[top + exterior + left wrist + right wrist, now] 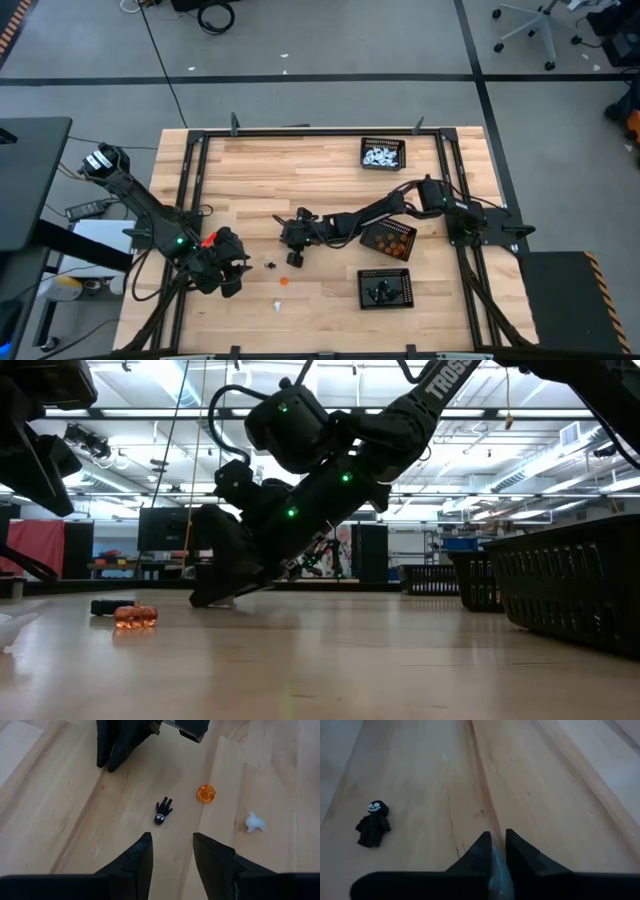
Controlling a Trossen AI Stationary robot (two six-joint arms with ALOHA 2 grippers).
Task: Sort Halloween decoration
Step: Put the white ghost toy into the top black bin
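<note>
Three loose Halloween decoration figures lie on the wooden table: a black one (163,811), an orange one (206,793) and a white one (255,822). My left gripper (172,851) hovers open on their near-left side (230,275), touching nothing. My right gripper (496,845) reaches in from the right to mid-table (293,258), tips down at the wood, its fingers closed on a small pale thing (496,870) that looks like a white figure. The black figure (372,825) lies just beside it. My right gripper pinches a small pale thing (496,867), seemingly a white figure, between its two fingers (481,851). The fingers slant down from the table's right side, with their tips at the table top (205,600). The fingers themselves hide which part of it they have.
Three black mesh trays stand on the right half: one with white figures at the far edge (383,153), one with orange figures (388,238) under my right arm, and one with black figures (385,288) near the front. The black figure lies between the arms.
</note>
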